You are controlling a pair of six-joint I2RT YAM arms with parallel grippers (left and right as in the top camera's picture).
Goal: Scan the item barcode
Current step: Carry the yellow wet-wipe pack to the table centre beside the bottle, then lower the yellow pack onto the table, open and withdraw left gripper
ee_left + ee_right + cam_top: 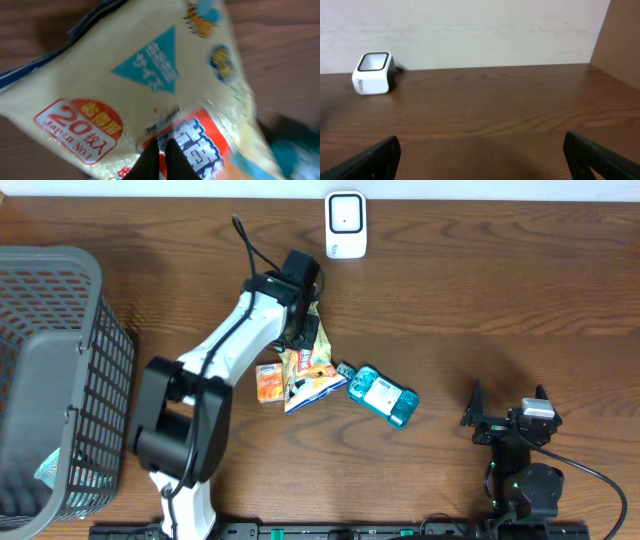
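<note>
A yellow and orange snack bag (pixel 308 368) lies at the table's middle, its narrow top end drawn up into my left gripper (pixel 305 330). In the left wrist view the bag (pixel 150 75) fills the frame, and the left gripper (pixel 161 155) is shut, its two black fingers pinching the bag's film. No barcode shows on the visible face. The white barcode scanner (pixel 345 225) stands at the table's far edge, beyond the bag, and shows as the scanner (pixel 371 74) at left in the right wrist view. My right gripper (pixel 510 405) sits at the near right, open and empty (pixel 480 155).
A small orange box (pixel 269 381) lies against the bag's left side. A teal package (pixel 383 396) lies to its right, blurred as the teal package (pixel 292 152) in the left wrist view. A grey mesh basket (pixel 100 290) fills the left edge.
</note>
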